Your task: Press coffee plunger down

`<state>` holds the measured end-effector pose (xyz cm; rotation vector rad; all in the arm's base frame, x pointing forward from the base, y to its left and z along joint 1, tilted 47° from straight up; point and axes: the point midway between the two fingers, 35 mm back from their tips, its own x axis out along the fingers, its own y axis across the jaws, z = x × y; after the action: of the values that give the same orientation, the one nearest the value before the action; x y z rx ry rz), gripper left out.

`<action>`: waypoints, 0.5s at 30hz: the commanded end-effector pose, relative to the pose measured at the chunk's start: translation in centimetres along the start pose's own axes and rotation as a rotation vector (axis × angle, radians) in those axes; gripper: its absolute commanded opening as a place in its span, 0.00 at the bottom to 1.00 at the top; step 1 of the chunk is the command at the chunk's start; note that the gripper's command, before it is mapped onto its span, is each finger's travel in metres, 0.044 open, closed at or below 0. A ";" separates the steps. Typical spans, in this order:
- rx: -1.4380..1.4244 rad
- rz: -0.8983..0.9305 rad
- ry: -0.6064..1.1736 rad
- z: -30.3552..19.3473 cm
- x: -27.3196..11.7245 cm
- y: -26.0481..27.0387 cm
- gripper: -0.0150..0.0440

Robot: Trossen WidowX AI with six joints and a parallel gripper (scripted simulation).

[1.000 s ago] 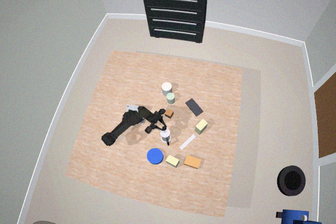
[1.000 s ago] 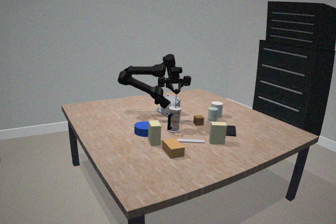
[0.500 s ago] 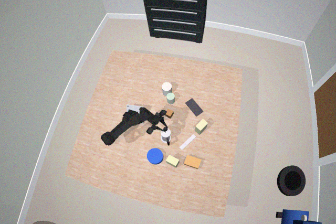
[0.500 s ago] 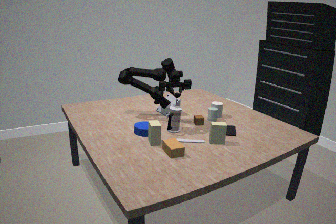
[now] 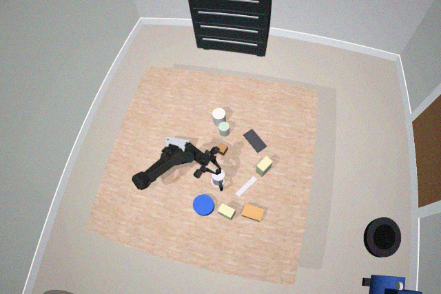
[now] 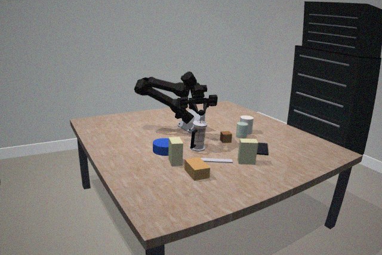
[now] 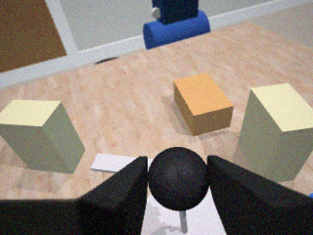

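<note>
The coffee press [image 5: 217, 179] [image 6: 199, 136] stands upright on the table, with a clear body, a pale lid and a black handle on its side. Its round black plunger knob [image 5: 218, 171] [image 6: 201, 112] [image 7: 178, 178] is a short way above the lid, with a short piece of thin rod showing between them. My gripper [image 5: 217, 170] [image 6: 202, 111] [image 7: 177, 164] is shut on the knob, one finger on each side of it in the wrist view. The plunger's lower part inside the body is hard to make out.
Near the press are a blue disc [image 5: 203, 204], two pale yellow blocks [image 5: 226, 211] [image 5: 264, 165], an orange block [image 5: 253, 212] and a white strip [image 5: 246, 186]. A brown cube [image 6: 225, 137], a green cylinder [image 6: 242, 129], a white cylinder [image 5: 218, 116] and a dark flat slab [image 5: 254, 140] lie farther off.
</note>
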<state>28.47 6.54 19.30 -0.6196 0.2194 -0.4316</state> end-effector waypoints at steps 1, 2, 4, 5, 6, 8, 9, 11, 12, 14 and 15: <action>-0.069 -0.026 0.043 -2.5 0.9 -0.1 0.46; -0.069 -0.027 0.042 -2.5 1.0 -0.2 0.46; -0.070 -0.028 0.040 -2.5 1.2 -0.3 0.46; -0.070 -0.028 0.040 -2.5 1.3 -0.3 0.46; -0.070 -0.028 0.040 -2.4 1.4 -0.3 0.46; -0.070 -0.029 0.040 -2.3 1.5 -0.4 0.46; -0.070 -0.029 0.040 -2.3 1.5 -0.4 0.46; -0.070 -0.029 0.040 -2.2 1.6 -0.4 0.46; -0.070 -0.029 0.040 -2.2 1.7 -0.4 0.46; -0.070 -0.029 0.040 -2.1 1.7 -0.4 0.46; -0.069 -0.029 0.040 -2.1 1.7 -0.4 0.46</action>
<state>29.20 5.38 18.84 -0.6387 0.2230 -0.4380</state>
